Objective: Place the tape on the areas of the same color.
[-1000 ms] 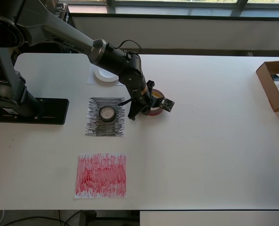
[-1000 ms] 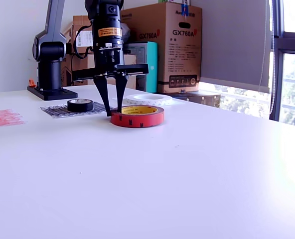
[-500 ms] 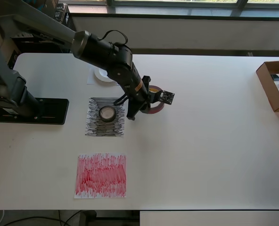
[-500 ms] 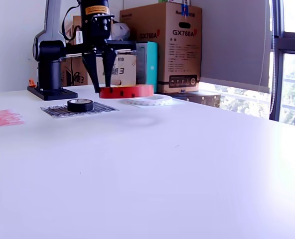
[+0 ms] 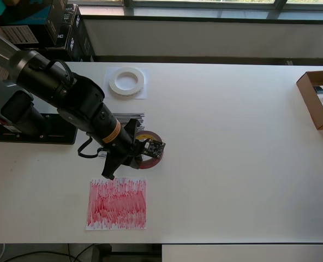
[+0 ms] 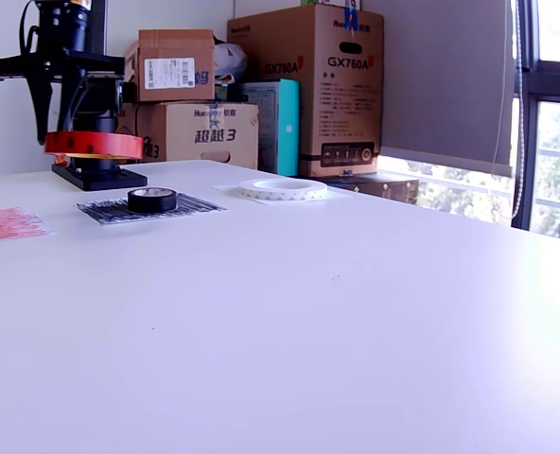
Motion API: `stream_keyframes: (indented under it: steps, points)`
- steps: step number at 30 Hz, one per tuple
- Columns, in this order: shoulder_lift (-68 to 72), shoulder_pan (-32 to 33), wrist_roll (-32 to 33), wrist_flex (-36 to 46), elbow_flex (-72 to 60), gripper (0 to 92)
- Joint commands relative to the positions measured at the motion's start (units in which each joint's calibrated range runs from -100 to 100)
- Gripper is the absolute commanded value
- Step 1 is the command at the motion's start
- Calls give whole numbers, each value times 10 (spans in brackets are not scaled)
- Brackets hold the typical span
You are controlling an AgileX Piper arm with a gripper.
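Observation:
My gripper (image 5: 134, 157) is shut on the rim of the dark red roll (image 5: 150, 150) and holds it in the air, still short of the red scribbled sheet (image 5: 117, 203). In the exterior view the gripper (image 6: 58, 128) carries the red roll (image 6: 93, 144) level, well above the table. The small black roll (image 6: 152, 199) lies on the black scribbled sheet (image 6: 157, 209). In the overhead view my arm hides that roll and most of the black sheet (image 5: 133, 116). The white ring (image 5: 126, 82) lies on the white sheet (image 5: 142, 93).
An open cardboard box (image 5: 318, 99) sits at the overhead view's right table edge. The arm's black base plate (image 5: 52, 130) is at the left. Stacked cartons (image 6: 308, 85) stand behind the table in the exterior view. The red sheet (image 6: 6, 225) lies at that view's left.
My gripper has lifted the red roll off the table and carried it in the overhead view down and left, past the black sheet towards the red sheet. The white ring is now uncovered.

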Motion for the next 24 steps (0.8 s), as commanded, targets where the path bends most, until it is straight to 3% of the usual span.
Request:
stream_keyframes:
  steps: [1,11,24]
  points:
    - [6,-93,-39,0,6,0]
    - [6,-180,-94,0,54,0]
    - [75,-188,-108,-1,24,0]
